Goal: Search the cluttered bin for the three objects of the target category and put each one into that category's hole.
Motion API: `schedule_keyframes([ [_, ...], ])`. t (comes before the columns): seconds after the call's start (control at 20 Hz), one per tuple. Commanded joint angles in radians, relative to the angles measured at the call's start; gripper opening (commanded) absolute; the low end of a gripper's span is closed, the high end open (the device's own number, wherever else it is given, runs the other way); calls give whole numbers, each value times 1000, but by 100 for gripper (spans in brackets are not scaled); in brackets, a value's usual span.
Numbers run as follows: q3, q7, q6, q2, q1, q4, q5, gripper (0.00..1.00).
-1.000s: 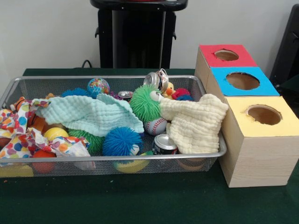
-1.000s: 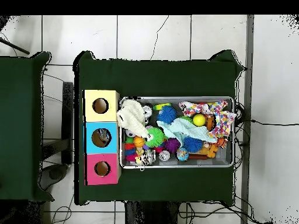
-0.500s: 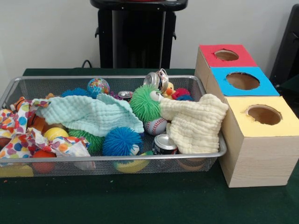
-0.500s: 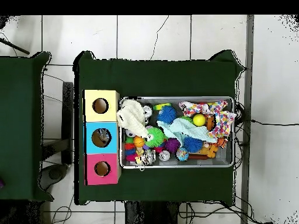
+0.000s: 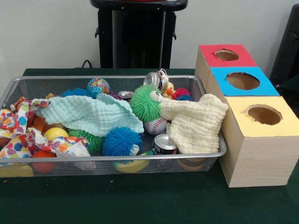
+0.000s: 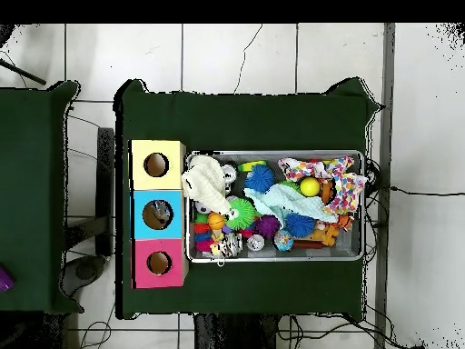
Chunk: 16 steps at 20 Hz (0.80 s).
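Right now my gripper shows in neither view, so I cannot tell how it stands. From the front, the wire bin [image 5: 112,157] holds balls, cans and cloths beside the three boxes [image 5: 254,135]. Only from above can I see something inside the blue box's hole [image 6: 157,215].

Front view: low, close, near table [image 5: 140,205] edge, looking across the mesh bin [image 5: 112,158] toward the far wall; boxes [image 5: 247,116] on its right. Overhead view: high, straight down, far off, whole table [image 6: 245,118] plus floor around. Shared: bin [image 6: 277,154] and three boxes [image 6: 157,214], flipped half round between views.
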Motion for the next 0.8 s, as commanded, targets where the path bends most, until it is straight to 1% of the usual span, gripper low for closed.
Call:
schedule_keyframes([
  [0.05,162,182,277,52,-13,-210,-247,0],
  [0.15,241,176,301,66,-23,-228,-316,0],
  [0.3,364,145,331,85,-36,-262,-448,0],
  [0.4,440,118,358,96,-46,-279,-519,0],
  [0.5,505,105,367,108,-56,-292,-574,0],
  [0.6,541,92,360,118,-62,-295,-599,0],
  [0.8,562,80,342,124,-70,-289,-612,0],
])
